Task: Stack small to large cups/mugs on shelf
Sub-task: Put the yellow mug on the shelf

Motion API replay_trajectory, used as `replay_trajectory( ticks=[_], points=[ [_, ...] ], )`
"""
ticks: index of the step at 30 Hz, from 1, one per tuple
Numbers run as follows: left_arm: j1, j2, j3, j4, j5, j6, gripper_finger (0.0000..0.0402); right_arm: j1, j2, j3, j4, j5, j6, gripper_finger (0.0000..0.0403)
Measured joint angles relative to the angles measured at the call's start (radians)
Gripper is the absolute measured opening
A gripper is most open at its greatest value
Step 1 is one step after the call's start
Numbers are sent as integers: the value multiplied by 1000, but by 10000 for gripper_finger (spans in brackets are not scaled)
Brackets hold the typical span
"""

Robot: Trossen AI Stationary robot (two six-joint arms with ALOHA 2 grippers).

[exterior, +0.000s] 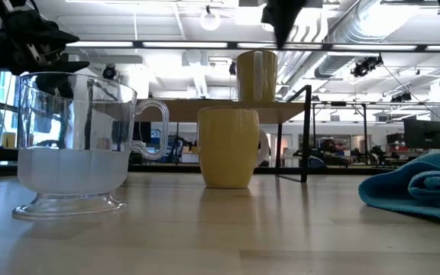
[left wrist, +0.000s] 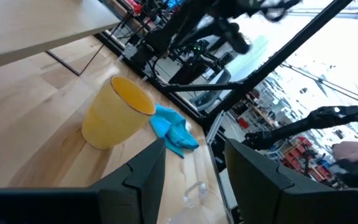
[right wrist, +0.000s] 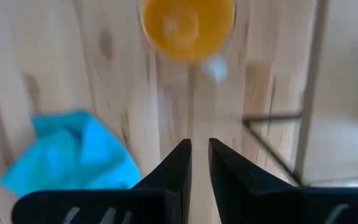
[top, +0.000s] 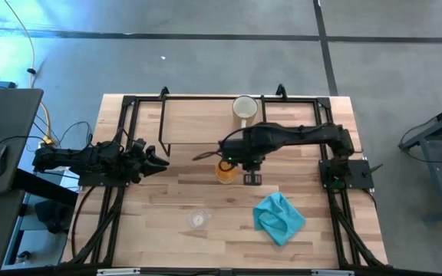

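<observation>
Smooth orange mug (top: pixel 225 172) on wood table, right gripper (right wrist: pixel 199 163) above, nearly closed, empty, left gripper (left wrist: pixel 194 168) partly open.

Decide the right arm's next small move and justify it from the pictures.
Probably draw the right gripper back to the right, away from the orange mug: its fingers are nearly shut and empty, above the mug standing on the table, while only the cream mug sits on the shelf.

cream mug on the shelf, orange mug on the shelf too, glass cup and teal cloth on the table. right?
Not quite: the orange mug stands on the table in front of the shelf, not on it, as the high view shows. Cream mug, glass cup, cloth are as stated.
</observation>
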Motion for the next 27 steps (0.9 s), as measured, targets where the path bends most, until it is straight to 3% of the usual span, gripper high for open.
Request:
replay_trajectory(
  ticks=[6, 13, 19, 27],
  points=[
    [0, 0, 0, 1, -12, 1, 154, 0, -125, -285, 117, 0, 13, 47],
    [0, 0, 0, 1, -15, -32, 154, 3, -419, -641, 582, 7, 84, 47],
    [0, 0, 0, -1, -43, -59, 154, 3, -623, -872, 874, 41, 104, 47],
    [0, 0, 0, -1, -49, -93, 154, -17, -708, -1103, 1084, 44, -54, 47]
  ],
)
